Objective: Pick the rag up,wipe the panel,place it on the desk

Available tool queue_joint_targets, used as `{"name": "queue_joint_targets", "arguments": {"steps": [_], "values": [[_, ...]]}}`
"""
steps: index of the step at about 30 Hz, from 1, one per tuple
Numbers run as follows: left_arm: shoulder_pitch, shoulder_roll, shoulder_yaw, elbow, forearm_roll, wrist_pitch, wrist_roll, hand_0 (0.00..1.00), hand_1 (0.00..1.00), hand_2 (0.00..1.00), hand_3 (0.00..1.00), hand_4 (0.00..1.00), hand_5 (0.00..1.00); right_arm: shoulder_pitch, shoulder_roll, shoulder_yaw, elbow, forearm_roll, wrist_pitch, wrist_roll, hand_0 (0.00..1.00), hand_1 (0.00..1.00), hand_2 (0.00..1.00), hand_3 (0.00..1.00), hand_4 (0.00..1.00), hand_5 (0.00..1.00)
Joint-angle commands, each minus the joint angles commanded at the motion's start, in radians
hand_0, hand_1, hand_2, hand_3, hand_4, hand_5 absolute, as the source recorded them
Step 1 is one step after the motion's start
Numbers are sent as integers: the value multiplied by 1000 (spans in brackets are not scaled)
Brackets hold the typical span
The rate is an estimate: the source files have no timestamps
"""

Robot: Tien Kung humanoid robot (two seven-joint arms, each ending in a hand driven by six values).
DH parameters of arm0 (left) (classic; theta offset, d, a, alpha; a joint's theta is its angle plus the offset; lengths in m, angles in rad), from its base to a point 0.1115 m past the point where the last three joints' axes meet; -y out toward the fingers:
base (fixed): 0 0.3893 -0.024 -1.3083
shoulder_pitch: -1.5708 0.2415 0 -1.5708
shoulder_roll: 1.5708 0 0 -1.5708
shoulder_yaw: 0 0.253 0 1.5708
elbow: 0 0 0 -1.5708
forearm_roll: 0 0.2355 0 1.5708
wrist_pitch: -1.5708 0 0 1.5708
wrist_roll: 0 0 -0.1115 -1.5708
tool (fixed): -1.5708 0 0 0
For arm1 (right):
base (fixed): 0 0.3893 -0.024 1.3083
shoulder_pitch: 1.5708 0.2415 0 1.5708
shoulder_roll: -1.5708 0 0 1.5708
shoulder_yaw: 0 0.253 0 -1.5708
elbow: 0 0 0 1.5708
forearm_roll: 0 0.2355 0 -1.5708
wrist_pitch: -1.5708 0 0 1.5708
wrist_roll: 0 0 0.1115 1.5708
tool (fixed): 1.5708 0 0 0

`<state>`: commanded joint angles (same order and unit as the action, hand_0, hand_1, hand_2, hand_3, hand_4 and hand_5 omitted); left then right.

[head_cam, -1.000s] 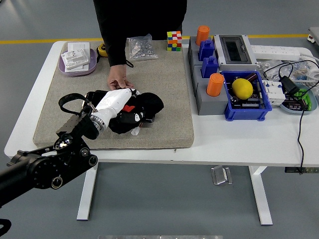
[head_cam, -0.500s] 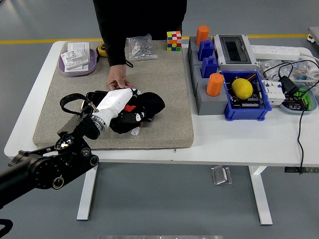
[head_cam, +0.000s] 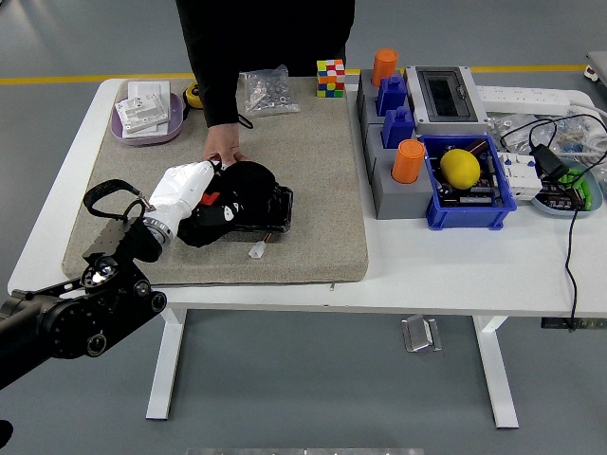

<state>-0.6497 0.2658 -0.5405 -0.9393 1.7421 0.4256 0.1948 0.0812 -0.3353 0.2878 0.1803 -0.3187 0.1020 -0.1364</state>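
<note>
Black rag (head_cam: 248, 182) bunched into rounded heap under my left hand (head_cam: 190, 190), small red patch showing near its front. Rag sits on top of dark flat panel (head_cam: 275, 210). Panel lies flat on left-centre of grey mat, its right edge and corner sticking out beyond rag.

Robotics lab, white table (head_cam: 455, 265), parts bin (head_cam: 471, 210), floor tape (head_cam: 57, 80)

Two orange cylinders (head_cam: 385, 66) (head_cam: 409, 161); one yellow ball (head_cam: 460, 168); one colour cube (head_cam: 331, 77); one bagged hardware pack (head_cam: 264, 90).
</note>
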Motion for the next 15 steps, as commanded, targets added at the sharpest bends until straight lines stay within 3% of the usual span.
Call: {"name": "queue_joint_targets", "arguments": {"steps": [15], "values": [[40,48,-80,43,57,26,17,227,138,446,388,403,2,-7,6,59,0,-49,0,-10,774,729,732,601,902,573]]}}
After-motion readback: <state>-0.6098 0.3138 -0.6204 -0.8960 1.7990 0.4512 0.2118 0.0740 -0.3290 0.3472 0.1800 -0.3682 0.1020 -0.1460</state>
